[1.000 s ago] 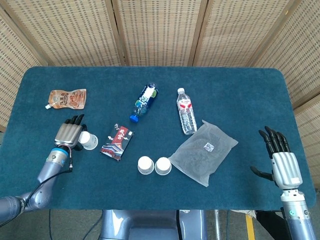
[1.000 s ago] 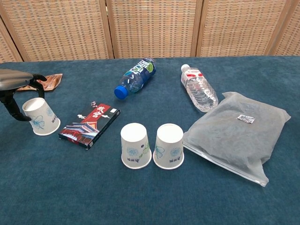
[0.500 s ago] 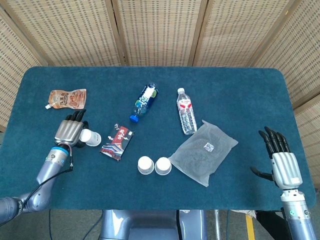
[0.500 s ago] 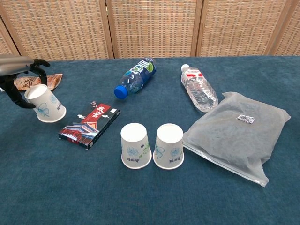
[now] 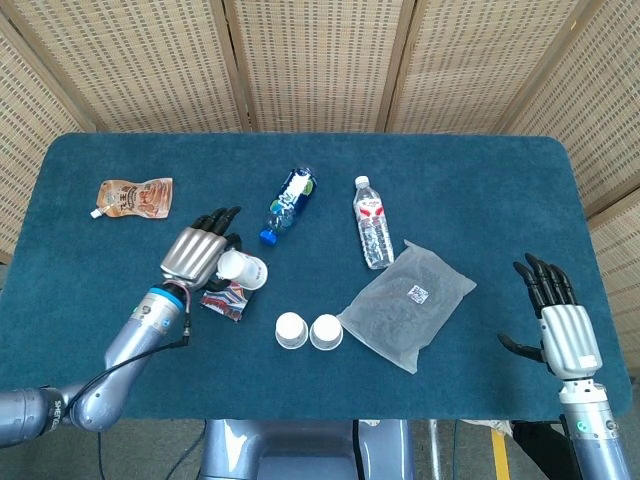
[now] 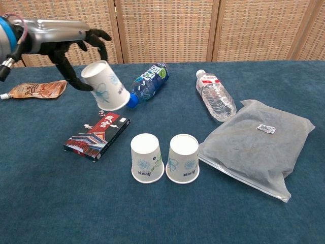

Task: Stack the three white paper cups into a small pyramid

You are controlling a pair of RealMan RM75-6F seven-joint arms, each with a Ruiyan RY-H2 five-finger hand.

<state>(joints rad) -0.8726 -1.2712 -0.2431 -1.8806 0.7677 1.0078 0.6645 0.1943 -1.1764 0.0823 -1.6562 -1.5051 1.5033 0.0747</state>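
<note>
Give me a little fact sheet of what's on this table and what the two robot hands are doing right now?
Left hand: left hand grips a white paper cup, tilted, in the air above the red packet
Right hand: right hand holds nothing, fingers spread, near the table's right edge
Base cups: two upside-down cups stand side by side on the table
Pyramid: not yet built
Bottles: blue-capped bottle and clear water bottle, both lying down
Other items: grey bag, brown pouch
</note>
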